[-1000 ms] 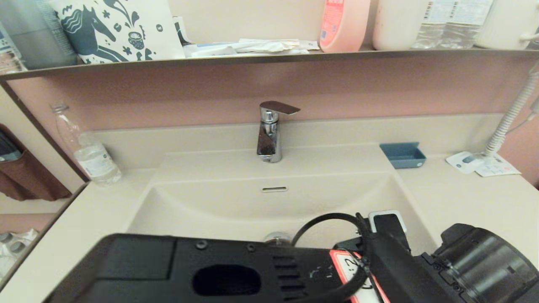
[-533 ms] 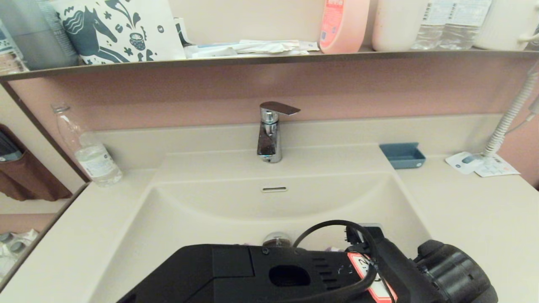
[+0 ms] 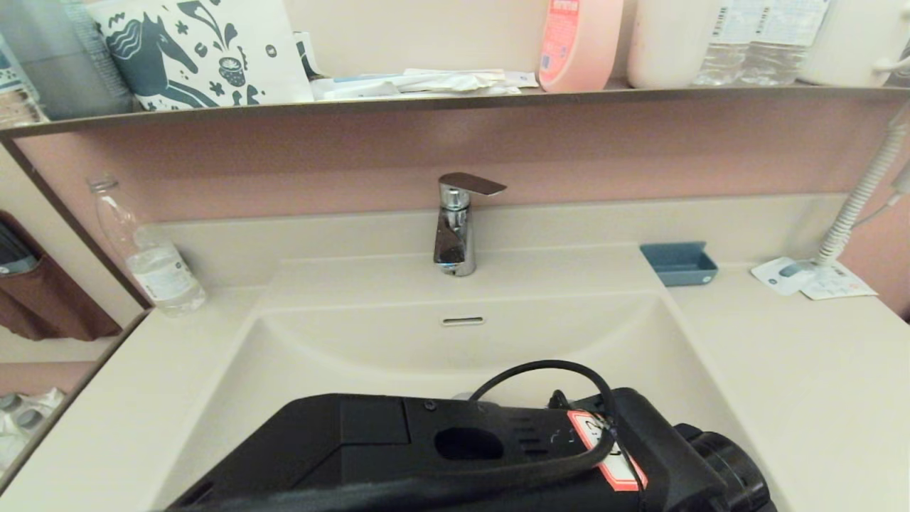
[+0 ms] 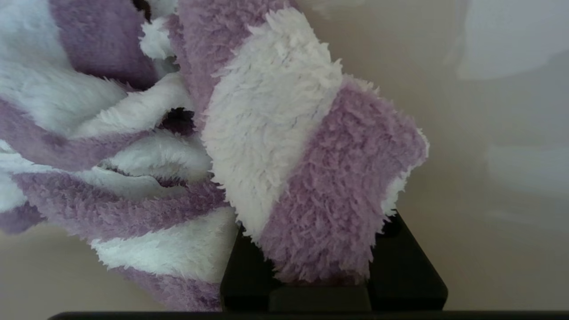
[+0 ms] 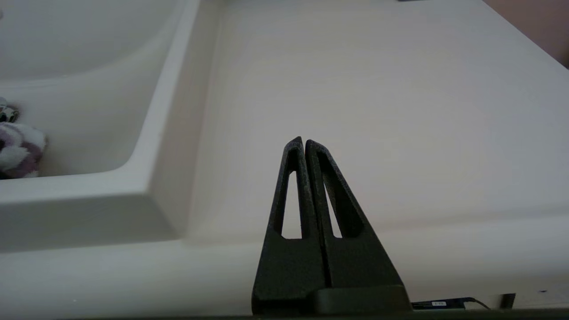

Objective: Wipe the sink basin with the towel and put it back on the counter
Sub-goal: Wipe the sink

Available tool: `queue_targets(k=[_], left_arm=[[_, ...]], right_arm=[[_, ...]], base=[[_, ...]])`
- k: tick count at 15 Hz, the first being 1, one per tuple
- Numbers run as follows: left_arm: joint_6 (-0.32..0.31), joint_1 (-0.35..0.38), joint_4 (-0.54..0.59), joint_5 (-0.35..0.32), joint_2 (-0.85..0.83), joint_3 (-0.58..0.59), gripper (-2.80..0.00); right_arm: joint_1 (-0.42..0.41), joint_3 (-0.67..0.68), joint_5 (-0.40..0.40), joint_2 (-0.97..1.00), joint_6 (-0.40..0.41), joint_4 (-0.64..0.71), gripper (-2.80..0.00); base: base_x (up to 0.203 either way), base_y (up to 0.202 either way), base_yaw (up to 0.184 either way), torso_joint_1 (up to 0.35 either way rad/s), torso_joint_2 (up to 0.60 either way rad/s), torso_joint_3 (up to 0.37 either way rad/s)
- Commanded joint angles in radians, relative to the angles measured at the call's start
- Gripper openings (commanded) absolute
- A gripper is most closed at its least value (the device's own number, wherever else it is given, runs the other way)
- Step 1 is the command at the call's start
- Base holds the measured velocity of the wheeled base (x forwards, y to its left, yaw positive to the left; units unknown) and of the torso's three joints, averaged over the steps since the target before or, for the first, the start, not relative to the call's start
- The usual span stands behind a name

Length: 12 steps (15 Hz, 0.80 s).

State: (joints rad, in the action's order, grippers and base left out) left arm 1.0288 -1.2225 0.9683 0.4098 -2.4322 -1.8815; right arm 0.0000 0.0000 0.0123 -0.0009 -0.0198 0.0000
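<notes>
Cream-beige vanity top: the counter (image 3: 796,370) runs in one piece around the sink basin (image 3: 341,355), with broad flat room on the side of the basin where a small blue tray (image 3: 679,263) sits at the back corner; what the tray holds cannot be seen. Beyond the tray, paper cards (image 3: 810,279) lie under a coiled white cord (image 3: 857,203). A chrome tap (image 3: 455,224) stands centred behind the basin, above the slot overflow (image 3: 463,321). On the other side of the tap, a clear plastic water bottle (image 3: 146,249) stands upright against the mirror edge, leaving a narrower strip of counter there. Above the tap, a dark-edged shelf (image 3: 455,99) carries a horse-print pouch (image 3: 202,50), a pink bottle (image 3: 579,43) and more water bottles.

The left arm (image 3: 455,455) reaches down into the basin in front of the tap, covering the drain area. Its gripper, the left gripper (image 4: 320,249), is pinching the towel (image 4: 275,146), a fluffy purple-and-white striped cloth bunched against the basin's floor. From the right wrist, a bit of the towel shows low inside the basin beside its raised rim. The right gripper (image 5: 304,146) hangs over the open counter beside the basin, well clear of that rim, fingers pressed together with nothing between them.
</notes>
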Motion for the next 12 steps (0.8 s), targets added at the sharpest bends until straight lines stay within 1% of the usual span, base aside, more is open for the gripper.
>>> queue_targets(k=[1,2,3,6,8,12], left_arm=[[0.009,0.035,0.003,0.001,0.008,0.079,-2.80],[0.009,0.053,-0.012,0.002,0.016,0.127,-2.80],[0.007,0.087,-0.043,0.004,0.030,0.167,-2.80],[-0.001,0.168,-0.060,0.004,0.057,0.187,-2.80],[-0.028,0.216,-0.060,0.003,0.065,0.191,-2.80],[-0.032,0.254,-0.070,-0.001,0.065,0.276,-2.80]], right_arm=[[0.000,0.000,0.000,0.001,0.000,0.000,-2.80],[0.000,0.000,0.000,0.001,0.000,0.000,-2.80],[0.000,0.000,0.000,0.001,0.000,0.000,-2.80],[0.000,0.000,0.000,0.001,0.000,0.000,-2.80],[0.000,0.000,0.000,0.001,0.000,0.000,-2.80],[0.000,0.000,0.000,0.001,0.000,0.000,-2.80]], base=[[0.000,0.000,0.000,0.000,0.00,0.000],[0.000,0.000,0.000,0.000,0.00,0.000],[0.000,0.000,0.000,0.000,0.00,0.000],[0.000,0.000,0.000,0.000,0.00,0.000],[0.000,0.000,0.000,0.000,0.00,0.000],[0.000,0.000,0.000,0.000,0.00,0.000]])
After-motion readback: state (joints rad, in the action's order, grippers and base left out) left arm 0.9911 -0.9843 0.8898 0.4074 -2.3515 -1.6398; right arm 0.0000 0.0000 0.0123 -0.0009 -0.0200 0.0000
